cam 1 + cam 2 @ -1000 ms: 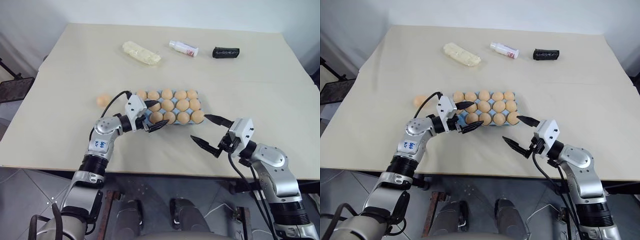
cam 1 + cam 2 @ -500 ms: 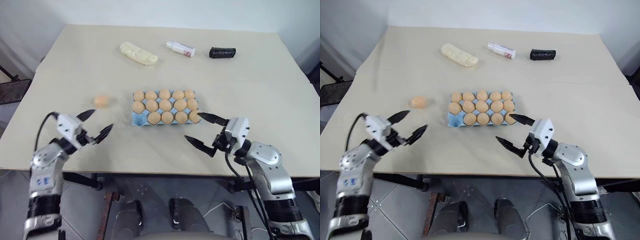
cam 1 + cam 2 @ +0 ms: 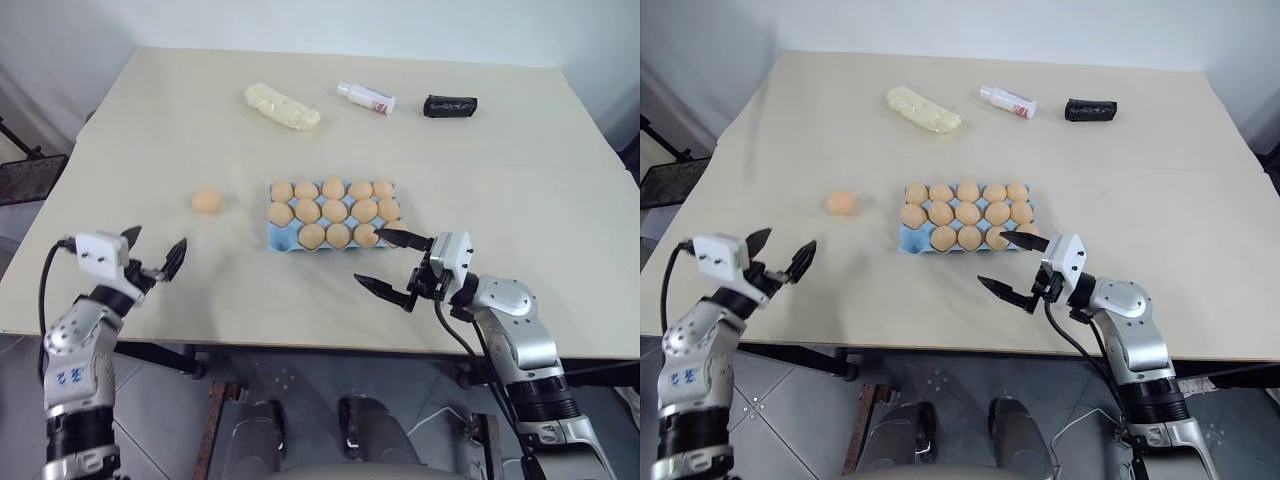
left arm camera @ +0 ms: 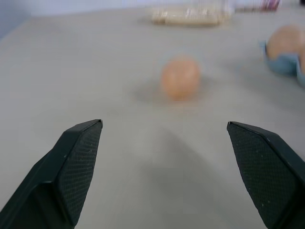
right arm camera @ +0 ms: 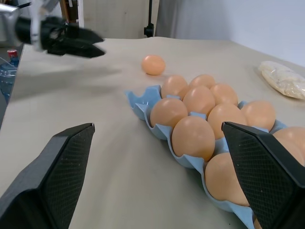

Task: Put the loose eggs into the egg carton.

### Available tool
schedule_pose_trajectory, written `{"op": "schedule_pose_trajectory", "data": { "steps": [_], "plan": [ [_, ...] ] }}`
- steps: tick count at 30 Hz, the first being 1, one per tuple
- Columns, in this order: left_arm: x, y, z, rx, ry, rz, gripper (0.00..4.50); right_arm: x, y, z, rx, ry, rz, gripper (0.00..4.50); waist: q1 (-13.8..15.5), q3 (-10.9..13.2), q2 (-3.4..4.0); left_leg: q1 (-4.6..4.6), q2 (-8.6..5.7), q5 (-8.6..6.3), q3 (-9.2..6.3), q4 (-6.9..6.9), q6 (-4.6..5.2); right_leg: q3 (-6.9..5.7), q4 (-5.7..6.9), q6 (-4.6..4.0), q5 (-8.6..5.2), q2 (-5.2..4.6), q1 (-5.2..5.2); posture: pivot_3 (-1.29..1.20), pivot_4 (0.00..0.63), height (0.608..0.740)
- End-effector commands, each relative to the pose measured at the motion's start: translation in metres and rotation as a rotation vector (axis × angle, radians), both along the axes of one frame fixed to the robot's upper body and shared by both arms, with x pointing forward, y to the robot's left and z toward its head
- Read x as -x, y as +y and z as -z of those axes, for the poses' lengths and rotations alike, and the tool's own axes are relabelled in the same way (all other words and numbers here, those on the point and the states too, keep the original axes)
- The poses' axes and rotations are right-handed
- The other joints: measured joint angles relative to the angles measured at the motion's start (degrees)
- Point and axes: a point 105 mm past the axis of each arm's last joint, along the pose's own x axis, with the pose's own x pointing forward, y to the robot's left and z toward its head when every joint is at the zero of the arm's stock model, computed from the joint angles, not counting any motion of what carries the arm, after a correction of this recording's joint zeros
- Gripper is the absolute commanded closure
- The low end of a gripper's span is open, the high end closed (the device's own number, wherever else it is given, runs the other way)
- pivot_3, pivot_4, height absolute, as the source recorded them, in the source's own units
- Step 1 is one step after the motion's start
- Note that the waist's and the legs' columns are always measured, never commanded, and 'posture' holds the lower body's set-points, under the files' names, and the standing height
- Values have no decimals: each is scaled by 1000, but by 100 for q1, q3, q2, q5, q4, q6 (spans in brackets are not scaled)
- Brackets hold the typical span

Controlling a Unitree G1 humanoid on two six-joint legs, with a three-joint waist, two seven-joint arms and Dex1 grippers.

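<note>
Beige surface [image 3: 500, 150] seen from above, w/ two robot arms reaching in from the near edge.

Light blue egg carton [image 3: 277, 238] sits near the middle of the surface, lidless, long side running left-right. Its cups hold tan-orange eggs; the near-left corner cup is empty, blue showing.

One loose egg [image 3: 206, 201] lies on the bare surface to the left of the carton, apart from it, not touching.

Left end effector [image 3: 152, 255] hovers near the front-left edge of the surface, nearer the robot than the loose egg and a bit left of it. Fingers spread wide, nothing held. In the left wrist view the egg [image 4: 180, 78] sits ahead, btwn the two black fingers [image 4: 78, 157] but well beyond their tips.

Right end effector [image 3: 385, 262] hovers at the carton's near-right corner, also wide open and empty; one finger reaches over the carton's near-right corner, the other is over bare surface in front.

Far side of the surface, left to right: pale yellow lumpy oblong [image 3: 282, 105], small white bottle [image 3: 366, 97] lying on its side, black cylinder [image 3: 450, 105] also lying down.
</note>
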Motion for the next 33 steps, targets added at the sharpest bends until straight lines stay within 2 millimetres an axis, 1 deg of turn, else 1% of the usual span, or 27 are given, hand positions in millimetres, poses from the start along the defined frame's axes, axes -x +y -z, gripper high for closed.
{"op": "schedule_pose_trajectory", "data": {
  "steps": [1, 3, 5, 9, 11, 14, 16, 17, 19, 20, 23, 24, 25, 27, 29, 31, 33],
  "plan": [
    [-24, -9, -11, -22, -1, 16, 40, 1, -2, -9, -4, -50, 8, 0, 6, 0, 0, 0, -1, 3, 2, 0, 4, 1, 0, 0, 0, 1, 0, 0, 150, 740],
    [-42, -12, -14, -28, 20, 20, 40, 0, -2, -10, -2, -54, 18, 0, 16, 0, 0, -1, -1, 13, 2, 2, 20, -1, 0, 1, 0, 6, -1, 0, 150, 740],
    [-54, -14, -14, -32, 49, 23, 40, 0, -2, -10, -2, -57, 25, 0, 13, 0, 0, -1, 0, 14, 5, 3, 21, -6, 1, 2, 1, 10, -3, 0, 150, 740],
    [-87, -28, -15, -75, 98, 31, 40, 2, -2, -12, -9, -63, 42, 0, 33, 0, -1, -3, 0, 13, 15, 3, 19, -33, 1, 4, 2, 14, -11, 0, 150, 740],
    [-95, -33, -13, -77, 122, 49, 40, 2, -2, -13, -12, -65, 47, 0, 46, 0, -1, -8, 1, 13, 16, 5, 18, -36, 0, 5, 2, 17, -14, 0, 150, 740],
    [-100, -40, -9, -64, 151, 96, 40, 4, -1, -14, -17, -68, 53, 0, 48, 0, -1, -9, 3, 10, 22, 5, 14, -34, 0, 5, 2, 19, -18, 0, 150, 740],
    [-102, -41, -6, -72, 164, 100, 40, 5, -2, -14, -17, -69, 57, 0, 54, 0, -1, -10, 4, 10, 24, 4, 13, -34, 0, 5, 2, 20, -21, 0, 150, 740],
    [-103, -41, -4, -75, 172, 99, 427, 5, -3, -14, -17, -69, 61, 0, 57, 1, -1, -10, 5, 9, 24, 4, 13, -34, 0, 5, 2, 21, -22, 0, 150, 740],
    [-104, -40, -3, -78, 178, 102, 904, 5, -4, -14, -17, -70, 66, 0, 66, 1, -2, -12, 6, 9, 24, 7, 13, -34, 2, 5, 2, 22, -23, 0, 150, 740],
    [-104, -40, -3, -76, 179, 103, 1281, 5, -5, -14, -17, -70, 68, 0, 71, 1, -2, -12, 6, 9, 24, 8, 13, -34, 3, 5, 2, 22, -23, 0, 150, 740],
    [-102, -38, -2, -79, 172, 117, 2220, 4, -5, -14, -20, -73, 72, 0, 92, 2, -3, -12, 5, 9, 23, 13, 13, -34, 8, 5, 2, 20, -22, 0, 150, 740],
    [-100, -41, -8, -66, 137, 147, 2529, 4, -5, -13, -21, -73, 73, 0, 94, 1, -3, -12, 4, 10, 23, 13, 14, -34, 9, 6, 2, 20, -22, 0, 150, 740],
    [-96, -47, -18, -48, 67, 202, 2716, 4, -5, -13, -22, -72, 74, 0, 96, 2, -3, -12, 5, 10, 22, 13, 14, -34, 9, 5, 2, 20, -22, 0, 150, 740],
    [-87, -58, -34, -33, -35, 310, 2716, 4, -5, -11, -21, -69, 75, 0, 92, 1, -3, -12, 5, 10, 22, 12, 13, -35, 10, 5, 2, 19, -22, 0, 150, 740],
    [-76, -68, -43, -42, -106, 407, 2716, 4, -6, -9, -20, -66, 78, 0, 94, 1, -2, -12, 6, 10, 23, 8, 11, -35, 8, 5, 2, 19, -22, 0, 150, 740],
    [-64, -80, -47, -72, -137, 499, 2716, 4, -6, -8, -20, -64, 79, 0, 90, 1, -2, -12, 7, 10, 23, 7, 9, -35, 7, 4, 1, 19, -22, 0, 150, 740],
    [-48, -99, -44, -124, -144, 636, 2716, 3, -5, -8, -21, -64, 78, 0, 88, 1, -2, -12, 7, 10, 24, 8, 10, -34, 7, 4, 1, 19, -22, 0, 150, 740]
  ]
}}
